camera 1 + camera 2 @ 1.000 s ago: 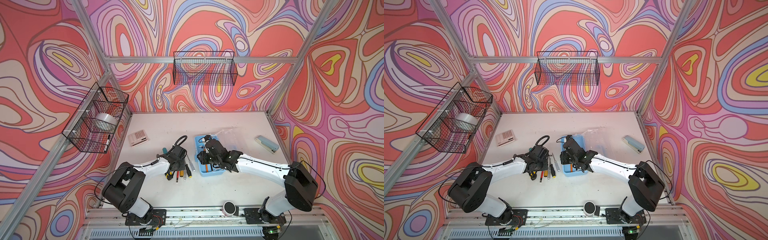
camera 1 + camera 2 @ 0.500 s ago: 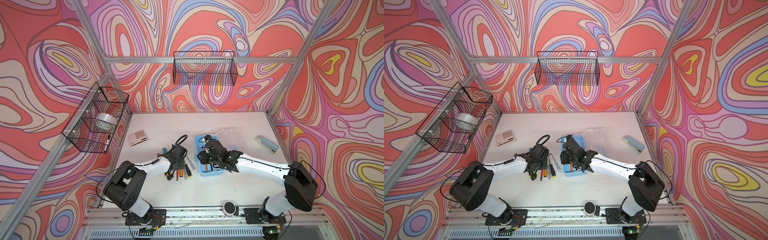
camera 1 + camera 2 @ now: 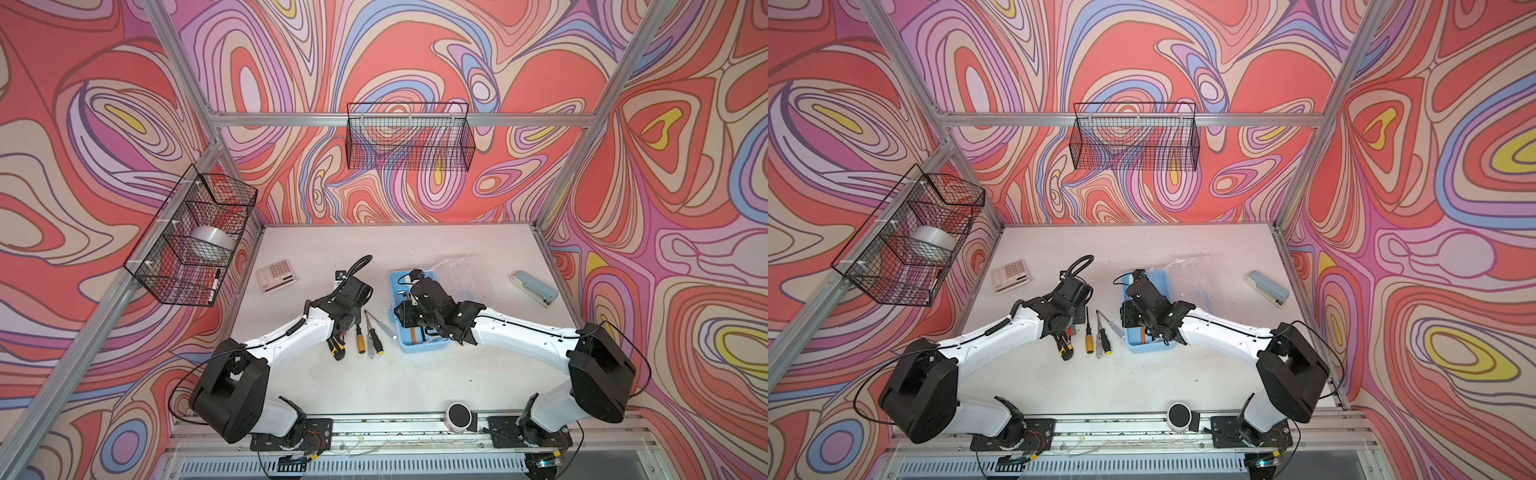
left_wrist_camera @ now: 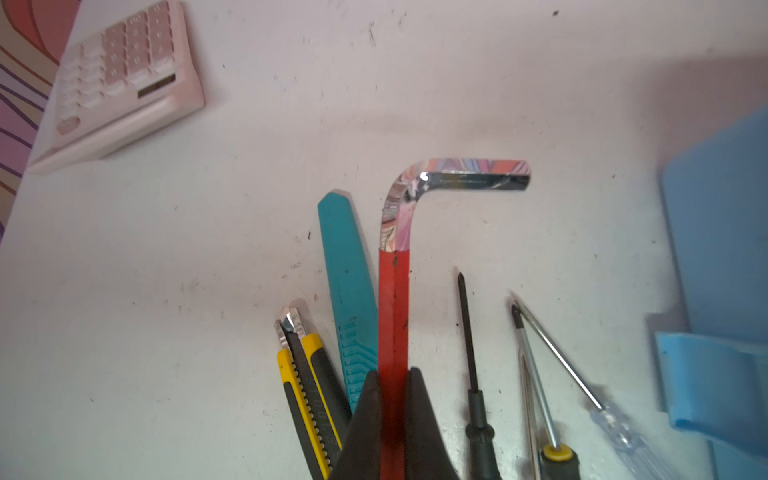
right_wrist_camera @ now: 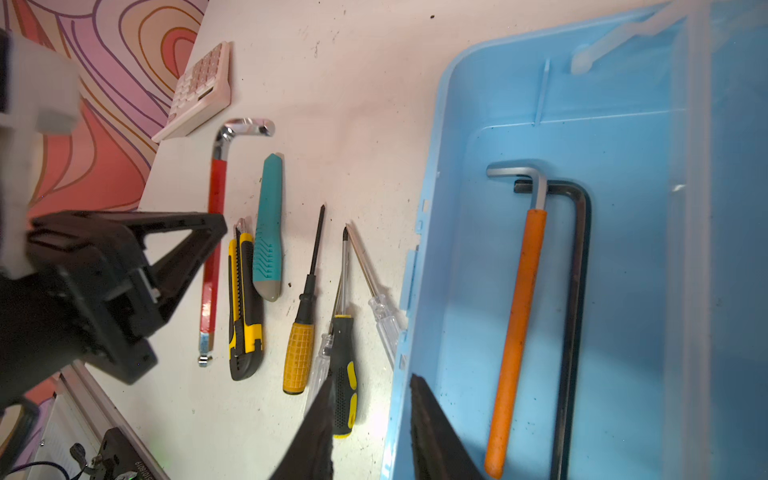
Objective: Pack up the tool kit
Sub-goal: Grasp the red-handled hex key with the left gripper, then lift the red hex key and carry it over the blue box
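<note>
light-blue case: smooth moulded plastic with rounded corners. It sits on the white table just right of the tool row, with its clear lid flipped open. inside, an orange-sleeved hex key lies beside a black hex key. right gripper: fingers apart, straddling the case's side wall, not visibly pinching it. left gripper: clamped on the red-sleeved hex key, whose chrome L-bend is mirror-bright. next to that are the teal cutter and the ribbed yellow-black cutter.
</note>
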Robot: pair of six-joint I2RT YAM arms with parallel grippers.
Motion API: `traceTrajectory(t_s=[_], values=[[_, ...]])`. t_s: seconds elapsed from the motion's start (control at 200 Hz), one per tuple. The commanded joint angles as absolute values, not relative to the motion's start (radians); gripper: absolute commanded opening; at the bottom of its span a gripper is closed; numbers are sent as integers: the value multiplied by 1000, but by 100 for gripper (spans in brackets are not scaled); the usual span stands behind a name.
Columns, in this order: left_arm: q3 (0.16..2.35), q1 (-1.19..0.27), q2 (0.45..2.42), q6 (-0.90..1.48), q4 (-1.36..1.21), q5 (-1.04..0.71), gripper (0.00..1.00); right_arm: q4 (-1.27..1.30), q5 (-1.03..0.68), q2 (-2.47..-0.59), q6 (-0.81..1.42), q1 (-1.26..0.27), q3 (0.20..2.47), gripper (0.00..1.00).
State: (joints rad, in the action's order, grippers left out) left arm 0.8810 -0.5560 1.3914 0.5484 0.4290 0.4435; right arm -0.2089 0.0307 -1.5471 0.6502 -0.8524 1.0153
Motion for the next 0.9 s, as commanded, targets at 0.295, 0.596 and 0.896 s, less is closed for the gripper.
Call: traceTrajectory(t_s=[0.295,0.596,0.896], values=[[916,-664,1278,686,225,154,0,-132,257,-1394,685,-850,890,31],[945,-777,1405,801,84,113,0,-100,324,-1302,676,-852,827,31],[1002,-791,1523,844,40,98,0,-94,319,-1303,680,-851,818,31]])
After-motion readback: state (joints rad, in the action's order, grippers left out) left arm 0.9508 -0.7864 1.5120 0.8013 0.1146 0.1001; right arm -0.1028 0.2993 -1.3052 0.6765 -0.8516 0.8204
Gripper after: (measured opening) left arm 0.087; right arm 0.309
